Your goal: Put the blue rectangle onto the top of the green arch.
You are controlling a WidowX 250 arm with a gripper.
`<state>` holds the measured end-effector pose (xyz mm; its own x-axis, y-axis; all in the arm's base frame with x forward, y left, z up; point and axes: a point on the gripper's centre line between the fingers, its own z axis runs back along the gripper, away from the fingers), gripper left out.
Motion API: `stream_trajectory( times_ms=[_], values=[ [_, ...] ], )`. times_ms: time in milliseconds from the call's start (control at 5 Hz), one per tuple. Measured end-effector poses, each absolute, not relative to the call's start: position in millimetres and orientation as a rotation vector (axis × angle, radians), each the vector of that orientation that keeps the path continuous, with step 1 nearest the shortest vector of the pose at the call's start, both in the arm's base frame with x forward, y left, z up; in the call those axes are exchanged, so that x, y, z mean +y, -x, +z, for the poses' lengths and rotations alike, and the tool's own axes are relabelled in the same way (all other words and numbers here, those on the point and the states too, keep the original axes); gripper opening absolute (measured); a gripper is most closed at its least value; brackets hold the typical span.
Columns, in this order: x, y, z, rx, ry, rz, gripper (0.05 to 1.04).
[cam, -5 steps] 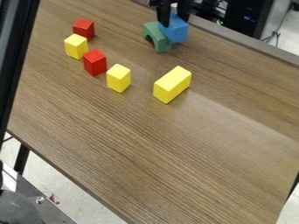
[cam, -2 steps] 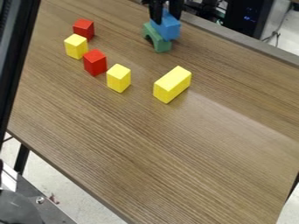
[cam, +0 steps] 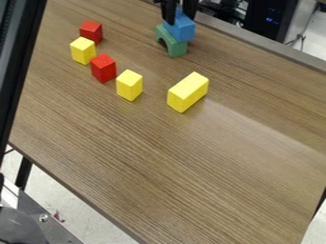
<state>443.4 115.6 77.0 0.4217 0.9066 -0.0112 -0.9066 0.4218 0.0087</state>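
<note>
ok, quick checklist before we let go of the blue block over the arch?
1. Green arch standing, opening down on the table: ok
2. Blue block over the arch's top: ok
3. Jaws on either side of the blue block: ok
4. Blue block's underside seated flat on the arch: cannot tell
5. Long yellow block clear of the arch: ok
6. Jaws clear of the blue block: not ok

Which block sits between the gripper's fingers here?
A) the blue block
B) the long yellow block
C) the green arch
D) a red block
A: the blue block is between the fingers of the gripper, right at the green arch, while the long yellow block lies apart on the table.
</note>
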Motion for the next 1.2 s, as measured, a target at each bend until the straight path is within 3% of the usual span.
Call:
stream_trajectory(
  times_ms=[1200],
  values=[
    [122.9,-438.7,74.2,0.025,-0.008,1.152,0.543]
  ],
)
